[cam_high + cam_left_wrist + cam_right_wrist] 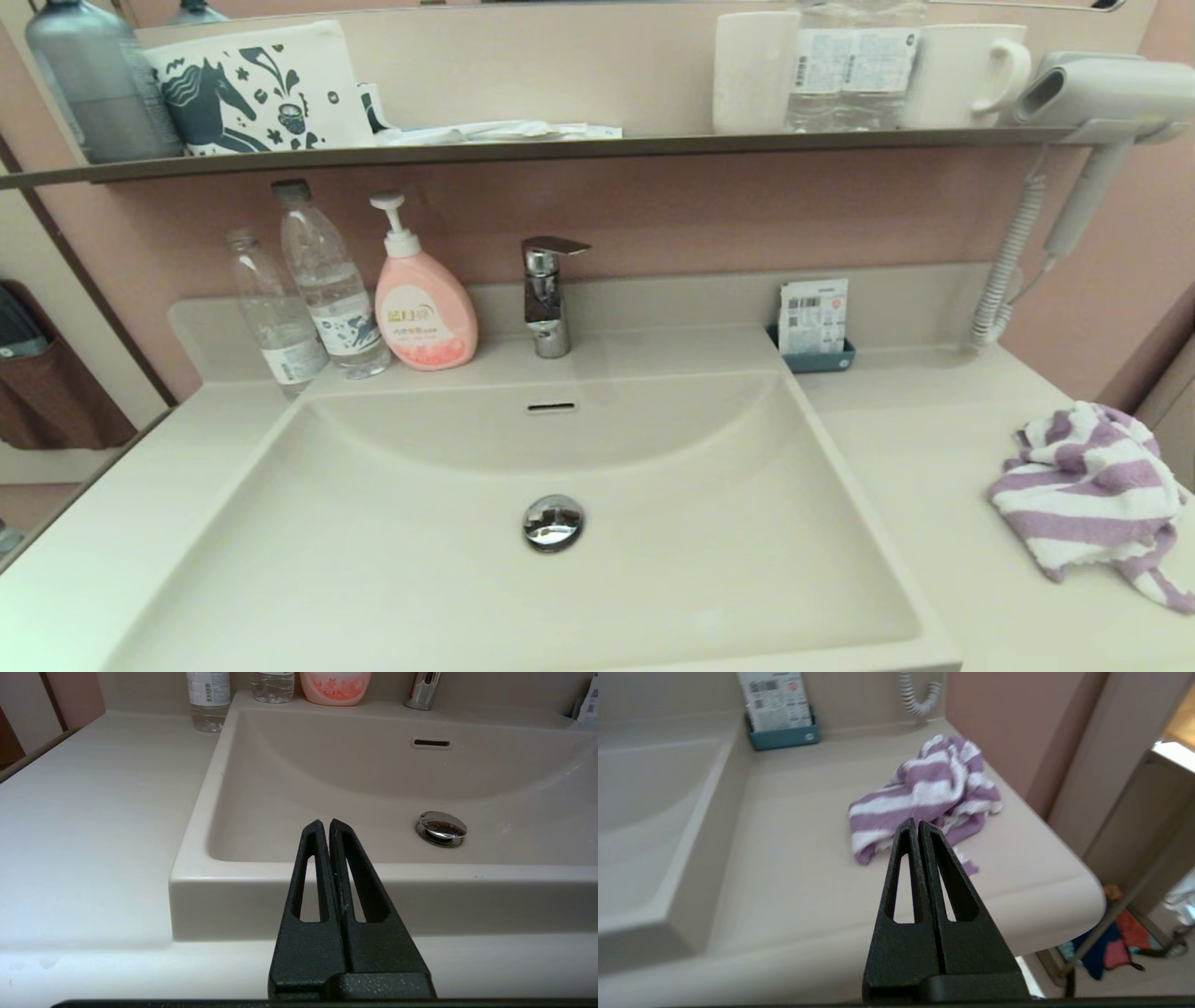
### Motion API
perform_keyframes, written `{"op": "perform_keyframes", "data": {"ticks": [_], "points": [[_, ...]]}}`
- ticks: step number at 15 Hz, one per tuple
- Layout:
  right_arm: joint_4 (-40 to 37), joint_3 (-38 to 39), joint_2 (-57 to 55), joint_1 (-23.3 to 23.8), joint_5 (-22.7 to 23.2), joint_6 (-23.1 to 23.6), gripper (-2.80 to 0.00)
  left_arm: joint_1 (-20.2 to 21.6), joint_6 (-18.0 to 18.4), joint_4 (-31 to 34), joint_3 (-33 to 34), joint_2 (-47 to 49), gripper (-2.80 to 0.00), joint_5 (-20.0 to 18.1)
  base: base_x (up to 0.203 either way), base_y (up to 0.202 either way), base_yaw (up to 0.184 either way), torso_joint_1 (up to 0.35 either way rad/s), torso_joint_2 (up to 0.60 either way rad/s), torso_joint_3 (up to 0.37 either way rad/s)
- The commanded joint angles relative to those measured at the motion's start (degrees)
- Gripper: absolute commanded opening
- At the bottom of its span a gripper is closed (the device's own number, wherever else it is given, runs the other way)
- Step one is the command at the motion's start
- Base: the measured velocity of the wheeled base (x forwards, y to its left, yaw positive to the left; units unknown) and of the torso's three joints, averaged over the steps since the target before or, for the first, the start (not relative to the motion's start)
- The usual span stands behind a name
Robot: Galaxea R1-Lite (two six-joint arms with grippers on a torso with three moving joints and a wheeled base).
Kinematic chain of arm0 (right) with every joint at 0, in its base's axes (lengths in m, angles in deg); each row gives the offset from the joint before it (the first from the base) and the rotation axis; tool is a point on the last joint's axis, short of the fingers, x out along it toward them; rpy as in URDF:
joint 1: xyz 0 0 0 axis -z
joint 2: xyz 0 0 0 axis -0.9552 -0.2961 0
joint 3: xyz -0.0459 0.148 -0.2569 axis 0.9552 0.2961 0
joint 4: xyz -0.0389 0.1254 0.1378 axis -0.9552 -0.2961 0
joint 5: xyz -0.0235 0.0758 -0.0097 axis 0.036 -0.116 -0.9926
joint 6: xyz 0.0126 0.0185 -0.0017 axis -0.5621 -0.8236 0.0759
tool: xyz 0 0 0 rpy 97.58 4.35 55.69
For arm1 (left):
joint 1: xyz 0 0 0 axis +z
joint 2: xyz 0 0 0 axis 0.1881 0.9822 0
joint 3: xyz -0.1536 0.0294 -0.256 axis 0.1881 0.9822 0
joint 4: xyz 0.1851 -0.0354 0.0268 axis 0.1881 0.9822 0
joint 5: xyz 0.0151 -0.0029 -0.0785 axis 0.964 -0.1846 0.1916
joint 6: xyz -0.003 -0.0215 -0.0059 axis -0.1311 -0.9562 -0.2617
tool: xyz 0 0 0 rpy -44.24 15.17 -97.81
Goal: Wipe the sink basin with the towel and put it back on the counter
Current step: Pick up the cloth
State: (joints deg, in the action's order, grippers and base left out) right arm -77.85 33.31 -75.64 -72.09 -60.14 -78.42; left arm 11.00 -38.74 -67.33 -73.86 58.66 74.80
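Your right gripper (918,823) hangs with fingers pressed together, empty, just short of the towel (924,795); the left gripper (324,825), likewise closed, waits before the sink basin (327,788). Crumpled on the counter (915,448) right of the basin, that towel looks light, soft and floppy; pinch a raised fold. Farther back, the pink soap bottle (425,317) label is probably Chinese, unreadable.

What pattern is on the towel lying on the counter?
Broad purple and white stripes on the towel; the right wrist view shows it best.

Pink wall (709,201), dark shelf (560,147)
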Motion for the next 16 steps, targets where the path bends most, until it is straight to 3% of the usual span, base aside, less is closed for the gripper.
{"op": "perform_keyframes", "data": {"ticks": [1, 7, 11, 12, 13, 16], "points": [[-0.36, -5.56, -11.76, 0.01, -1.53, 0.00, -2.80, 0.02, -0.05, -0.03, 0.00, 0.10, -2.80, 0.00, 0.000, 0.000, 0.000, 0.000, 0.00, 0.000], [-11.10, -27.62, -38.46, -0.05, -8.37, -0.09, -2.80, 0.02, -0.05, -0.03, 0.00, 0.10, -2.80, 0.00, 0.000, 0.000, 0.000, 0.000, 0.00, 0.000], [-20.86, -36.97, -52.29, -1.12, -12.82, -1.07, -2.80, 0.02, -0.05, -0.03, 0.00, 0.10, -2.80, 0.00, 0.000, 0.000, 0.000, 0.000, 0.00, 0.000], [-22.95, -38.29, -54.57, -2.23, -13.12, -1.49, -2.37, 0.02, -0.05, -0.03, 0.00, 0.10, -2.80, 0.09, 0.000, 0.000, 0.000, 0.000, 0.00, 0.000], [-23.53, -38.99, -56.28, -3.72, -13.48, -1.90, 0.00, 0.02, -0.05, -0.03, 0.00, 0.10, -2.80, 0.00, 0.000, 0.000, 0.000, 0.000, 0.00, 0.000], [-24.32, -42.24, -61.42, -4.38, -17.19, -2.33, 0.00, 0.02, -0.05, -0.03, 0.00, 0.10, -2.80, 0.00, 0.000, 0.000, 0.000, 0.000, 0.00, 0.000]]}}
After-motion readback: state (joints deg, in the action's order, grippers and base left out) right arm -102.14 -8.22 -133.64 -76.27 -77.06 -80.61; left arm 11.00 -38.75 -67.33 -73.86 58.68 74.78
